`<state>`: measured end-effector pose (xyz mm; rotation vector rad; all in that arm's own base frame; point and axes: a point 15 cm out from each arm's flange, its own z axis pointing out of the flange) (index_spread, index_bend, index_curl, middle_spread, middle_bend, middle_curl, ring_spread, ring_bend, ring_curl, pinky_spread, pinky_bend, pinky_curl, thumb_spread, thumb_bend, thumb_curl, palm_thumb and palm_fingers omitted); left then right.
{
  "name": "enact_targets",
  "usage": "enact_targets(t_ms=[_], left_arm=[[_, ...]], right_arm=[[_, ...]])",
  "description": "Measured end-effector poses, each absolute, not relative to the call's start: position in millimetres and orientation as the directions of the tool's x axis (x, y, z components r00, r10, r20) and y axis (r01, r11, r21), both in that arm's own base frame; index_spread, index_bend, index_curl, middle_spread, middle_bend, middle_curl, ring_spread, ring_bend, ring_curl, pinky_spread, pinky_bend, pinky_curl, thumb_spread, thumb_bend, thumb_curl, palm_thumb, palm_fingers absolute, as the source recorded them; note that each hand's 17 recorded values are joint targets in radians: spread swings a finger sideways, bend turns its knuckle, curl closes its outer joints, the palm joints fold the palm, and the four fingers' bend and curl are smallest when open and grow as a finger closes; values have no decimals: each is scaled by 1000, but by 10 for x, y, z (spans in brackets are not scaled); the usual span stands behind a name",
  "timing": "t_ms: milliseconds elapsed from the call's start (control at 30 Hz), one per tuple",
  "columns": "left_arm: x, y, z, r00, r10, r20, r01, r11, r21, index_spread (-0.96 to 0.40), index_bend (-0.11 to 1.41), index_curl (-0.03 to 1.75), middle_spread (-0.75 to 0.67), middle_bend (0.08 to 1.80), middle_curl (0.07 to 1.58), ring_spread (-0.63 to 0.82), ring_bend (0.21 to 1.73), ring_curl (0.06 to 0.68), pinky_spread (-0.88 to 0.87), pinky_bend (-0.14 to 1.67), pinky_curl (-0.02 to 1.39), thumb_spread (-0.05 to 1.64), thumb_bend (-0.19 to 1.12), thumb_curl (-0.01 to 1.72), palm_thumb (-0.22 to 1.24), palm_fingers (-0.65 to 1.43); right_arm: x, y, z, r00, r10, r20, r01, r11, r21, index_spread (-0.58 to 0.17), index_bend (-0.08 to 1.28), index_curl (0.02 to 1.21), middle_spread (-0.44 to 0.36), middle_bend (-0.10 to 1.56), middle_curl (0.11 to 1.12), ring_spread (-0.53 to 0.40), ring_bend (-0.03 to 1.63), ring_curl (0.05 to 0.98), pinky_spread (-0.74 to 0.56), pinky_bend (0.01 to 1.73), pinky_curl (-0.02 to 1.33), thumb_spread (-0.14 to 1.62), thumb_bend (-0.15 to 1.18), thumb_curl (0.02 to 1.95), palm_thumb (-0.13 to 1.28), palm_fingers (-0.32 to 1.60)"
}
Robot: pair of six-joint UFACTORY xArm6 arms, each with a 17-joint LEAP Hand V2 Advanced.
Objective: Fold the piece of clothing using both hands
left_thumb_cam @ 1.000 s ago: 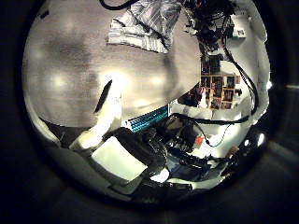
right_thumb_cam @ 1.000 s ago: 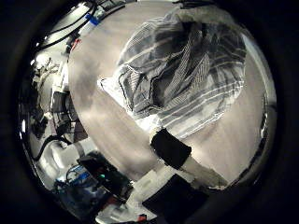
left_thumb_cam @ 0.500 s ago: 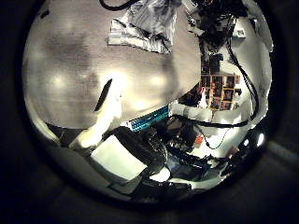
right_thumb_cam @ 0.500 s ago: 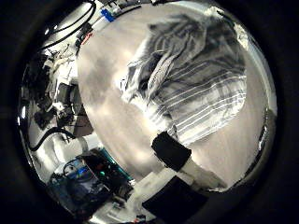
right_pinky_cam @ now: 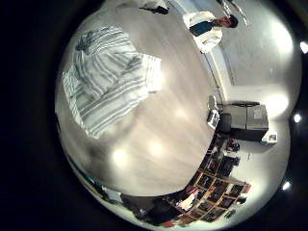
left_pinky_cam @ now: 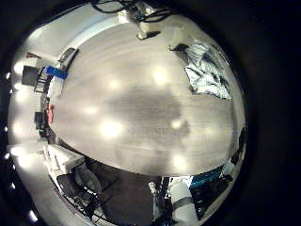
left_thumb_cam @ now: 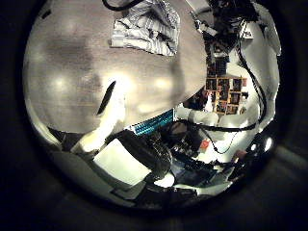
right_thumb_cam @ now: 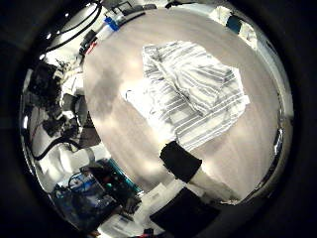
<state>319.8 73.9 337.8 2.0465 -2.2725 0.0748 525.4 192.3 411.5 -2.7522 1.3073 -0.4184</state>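
**Shirt lies loose on table; neither hand holds it**

The striped shirt [right_thumb_cam: 193, 91] lies on the wooden table [right_thumb_cam: 119, 119], bunched and partly doubled over, with one lighter panel sticking out to the side. In the right little finger side palm view the same shirt [right_pinky_cam: 104, 77] shows as a rumpled heap with uneven edges, not a neat rectangle. No hand touches it in any view.

Right hand [right_thumb_cam: 183, 169]: only one dark-tipped finger shows, held out over bare table beside the shirt, with nothing in it. It appears released, though the other fingers are out of sight.

Left hand [left_thumb_cam: 108, 120]: one finger extends over bare table, well apart from the shirt [left_thumb_cam: 146, 26], which lies near the far table edge in that view. Nothing is grasped; it appears released too.

Assessment: the work seems to stand between folds, with both hands clear of the cloth. The fold looks incomplete, as the edges do not line up. The next move calls for both hands to come down on matching edges or corners, pinch the cloth, and carry it across evenly. The loose panel could drag or unfold if only one side is lifted.
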Motion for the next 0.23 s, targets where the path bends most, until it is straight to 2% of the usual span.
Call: enact_targets(t_ms=[100,233], left_arm=[[3176,615,3419,-88,-992,93,-996,91,23,17,182,377,253,185,326,453,554,206,511,270,319,1138,-19,368,553,177],[3186,396,3541,-72,-994,88,-997,74,19,9,183,380,254,183,325,454,555,206,511,265,319,1138,-19,368,553,180]], right_arm=[[5144,1699,4334,574,-799,180,-775,-601,-195,-468,138,282,-11,207,298,196,557,236,489,698,286,1103,-29,385,443,129],[4915,1364,4417,541,-826,156,-817,-561,-134,-463,143,269,-14,221,313,197,567,239,484,676,278,1102,-37,367,373,101]])
